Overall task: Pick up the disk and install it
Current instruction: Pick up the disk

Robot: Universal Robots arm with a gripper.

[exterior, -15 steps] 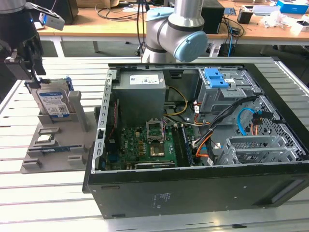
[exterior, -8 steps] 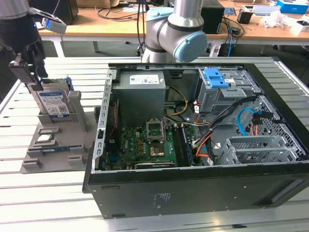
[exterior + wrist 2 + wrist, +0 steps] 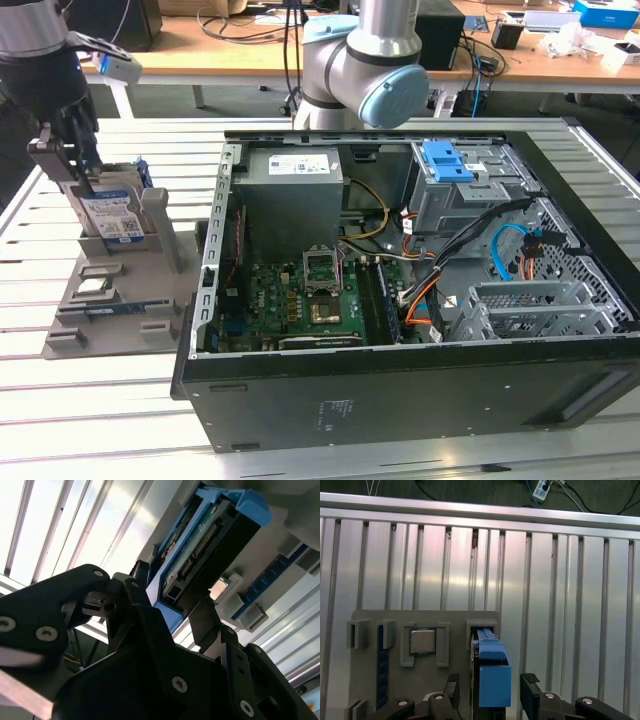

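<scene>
The gripper (image 3: 72, 160) hangs at the exterior view's left, right over the grey holder tray (image 3: 110, 300) on the slatted aluminium table (image 3: 560, 595). The disk (image 3: 492, 665) stands upright on edge in its slot in that tray, blue rail on top. In the first wrist view the fingers (image 3: 530, 692) are spread, one on each side of the drive, with a sliver of daylight showing. A processor chip (image 3: 423, 641) sits in the neighbouring pocket. The open computer case (image 3: 400, 380) lies right beside the tray.
</scene>
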